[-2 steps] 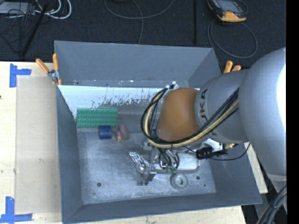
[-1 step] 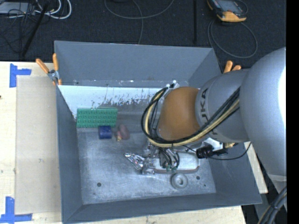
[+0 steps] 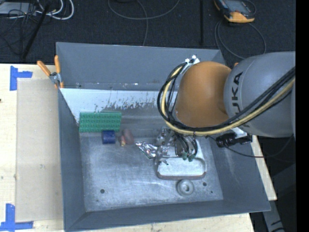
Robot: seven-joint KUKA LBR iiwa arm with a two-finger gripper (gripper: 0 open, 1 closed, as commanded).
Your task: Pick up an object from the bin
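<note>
Landmark: a green ridged block point(image 3: 100, 122) lying against the far wall of the grey bin point(image 3: 145, 71), at the left end of the floor.
Claw position: the gripper point(image 3: 175, 151) is low over the floor, well to the right of the green block and somewhat nearer the camera, under the arm's orange cover point(image 3: 203, 93).
Claw state: cannot tell; the cover and cables hide whether it is released or clenched.
Nearest things: a shiny, crumpled silvery piece point(image 3: 148, 149) touches or nearly touches the claw on the side facing the green block. A flat grey loop-shaped plate point(image 3: 181, 169) lies just past the claw, further from the block.
Likely target: judging by closeness, the silvery piece or the grey plate. Which one I cannot tell.
Other things: a small blue cube point(image 3: 108, 137) just below the green block, a small brownish piece point(image 3: 127, 137) beside the cube, and a round grey disc point(image 3: 185, 186) beyond the plate.
Progress: the approach looks made. Nothing is seen lifted, so the grasp and the raise remain.
Writing: part of the "KUKA" lettering reads on the grey arm point(image 3: 236, 93). Nothing legible on the bin's contents.
</note>
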